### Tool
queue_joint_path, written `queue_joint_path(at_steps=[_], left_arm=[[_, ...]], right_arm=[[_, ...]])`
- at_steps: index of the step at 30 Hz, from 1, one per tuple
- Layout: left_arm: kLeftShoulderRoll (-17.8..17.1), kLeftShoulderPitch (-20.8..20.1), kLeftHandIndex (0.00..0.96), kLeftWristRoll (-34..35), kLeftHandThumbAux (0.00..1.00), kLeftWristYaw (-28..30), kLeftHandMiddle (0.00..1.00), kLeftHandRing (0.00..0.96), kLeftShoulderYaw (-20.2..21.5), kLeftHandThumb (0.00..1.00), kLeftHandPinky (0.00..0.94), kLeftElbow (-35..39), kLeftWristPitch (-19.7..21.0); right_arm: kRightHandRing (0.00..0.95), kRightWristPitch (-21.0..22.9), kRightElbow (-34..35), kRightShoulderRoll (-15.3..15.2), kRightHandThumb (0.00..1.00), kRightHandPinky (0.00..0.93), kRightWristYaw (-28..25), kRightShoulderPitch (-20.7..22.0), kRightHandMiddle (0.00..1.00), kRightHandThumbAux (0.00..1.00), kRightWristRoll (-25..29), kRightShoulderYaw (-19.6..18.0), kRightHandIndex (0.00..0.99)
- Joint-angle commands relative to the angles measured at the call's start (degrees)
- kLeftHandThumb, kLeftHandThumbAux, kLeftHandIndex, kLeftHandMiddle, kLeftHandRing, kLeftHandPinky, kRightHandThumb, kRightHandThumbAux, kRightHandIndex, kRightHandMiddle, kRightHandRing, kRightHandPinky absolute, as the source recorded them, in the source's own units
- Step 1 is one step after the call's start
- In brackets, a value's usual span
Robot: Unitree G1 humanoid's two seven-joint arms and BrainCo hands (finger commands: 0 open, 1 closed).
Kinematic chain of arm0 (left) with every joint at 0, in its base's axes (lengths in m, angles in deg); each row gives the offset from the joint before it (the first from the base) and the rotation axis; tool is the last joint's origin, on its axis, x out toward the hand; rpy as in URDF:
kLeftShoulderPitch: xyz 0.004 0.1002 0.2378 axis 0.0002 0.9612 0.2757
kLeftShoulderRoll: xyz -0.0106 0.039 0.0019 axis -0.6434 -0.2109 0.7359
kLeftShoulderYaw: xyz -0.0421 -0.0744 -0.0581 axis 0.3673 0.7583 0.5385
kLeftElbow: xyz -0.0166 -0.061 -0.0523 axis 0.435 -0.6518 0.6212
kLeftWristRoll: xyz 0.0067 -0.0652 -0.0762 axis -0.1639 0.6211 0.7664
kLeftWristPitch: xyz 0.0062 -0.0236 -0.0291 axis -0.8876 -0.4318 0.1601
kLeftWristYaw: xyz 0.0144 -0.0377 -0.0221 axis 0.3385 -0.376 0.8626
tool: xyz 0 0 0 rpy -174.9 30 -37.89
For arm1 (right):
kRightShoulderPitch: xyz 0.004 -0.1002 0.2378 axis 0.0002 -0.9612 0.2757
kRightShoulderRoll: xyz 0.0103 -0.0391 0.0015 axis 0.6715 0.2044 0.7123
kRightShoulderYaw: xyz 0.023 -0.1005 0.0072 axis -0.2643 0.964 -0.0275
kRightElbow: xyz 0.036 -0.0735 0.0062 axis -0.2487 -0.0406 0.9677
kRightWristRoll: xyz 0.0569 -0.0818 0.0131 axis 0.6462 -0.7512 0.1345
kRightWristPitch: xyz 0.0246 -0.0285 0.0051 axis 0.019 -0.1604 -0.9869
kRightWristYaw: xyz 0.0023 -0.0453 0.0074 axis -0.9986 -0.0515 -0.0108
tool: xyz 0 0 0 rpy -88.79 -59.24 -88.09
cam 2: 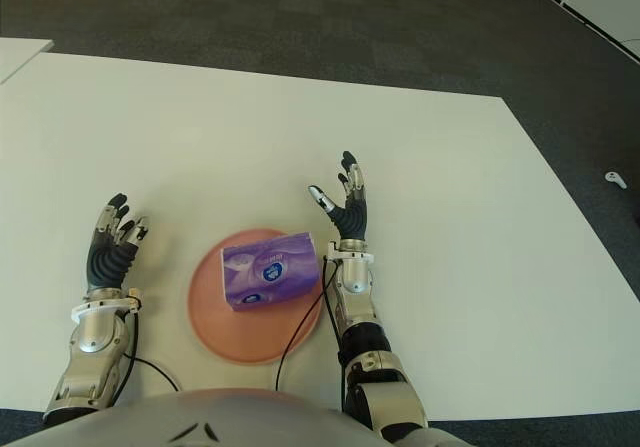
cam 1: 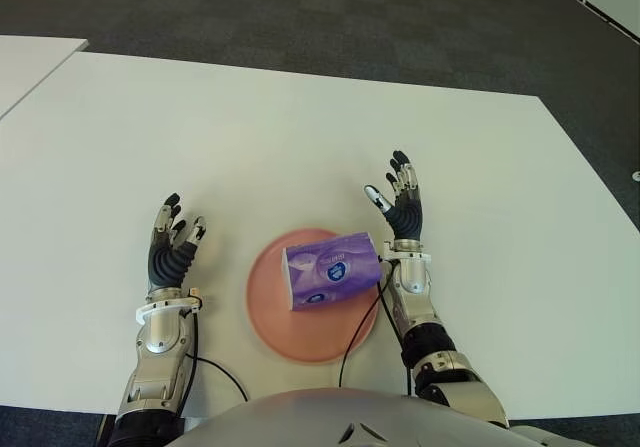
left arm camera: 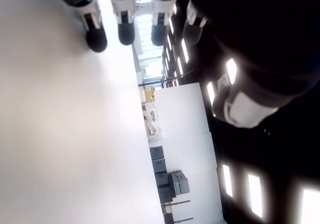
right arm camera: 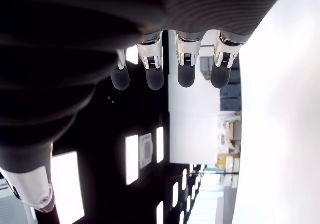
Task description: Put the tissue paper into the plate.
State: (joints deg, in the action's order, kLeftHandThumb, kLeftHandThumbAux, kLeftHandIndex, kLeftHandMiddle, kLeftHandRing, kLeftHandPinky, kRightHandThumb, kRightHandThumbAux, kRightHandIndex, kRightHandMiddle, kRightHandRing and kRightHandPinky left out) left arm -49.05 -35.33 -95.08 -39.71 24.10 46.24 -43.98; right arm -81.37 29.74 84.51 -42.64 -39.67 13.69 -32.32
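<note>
The tissue pack (cam 1: 333,269) lay inside the pink plate (cam 1: 270,312) on the white surface (cam 1: 300,137), its far end close to the rim. The right hand (cam 1: 400,205) showed just beside the plate's right edge and the left hand (cam 1: 172,247) on its left, both with fingers spread and empty. The likeliest risk was the right wrist brushing the pack on withdrawal and nudging it over the rim.

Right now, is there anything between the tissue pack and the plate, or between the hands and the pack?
Nothing visible. The tissue pack already lies on the plate. The right hand shows just right of the pack and the left hand left of the plate, both open and holding nothing, with only bare table between.
</note>
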Motion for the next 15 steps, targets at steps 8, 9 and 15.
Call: queue_joint_path(at_steps=[8,9,15], left_arm=[[0.1,1.6,0.0,0.1,0.573,1.8,0.0,0.0,-0.4,0.0,0.0,-0.9,3.1],[0.1,1.7,0.0,0.1,0.574,1.8,0.0,0.0,-0.4,0.0,0.0,-0.9,3.2],[0.2,1.7,0.0,0.2,0.581,2.1,0.0,0.0,-0.3,0.0,0.0,-0.3,4.1]], right_arm=[[0.0,20.0,17.7,-1.2,0.014,0.0,-6.7,-22.0,0.0,0.741,2.7,1.6,0.0],[0.0,20.9,18.7,-1.2,0.009,0.0,-6.9,-22.4,0.0,0.739,2.7,1.6,0.0],[0.0,28.4,27.3,-1.1,0.0,0.001,-7.9,-26.1,0.0,0.723,2.9,2.1,0.0]])
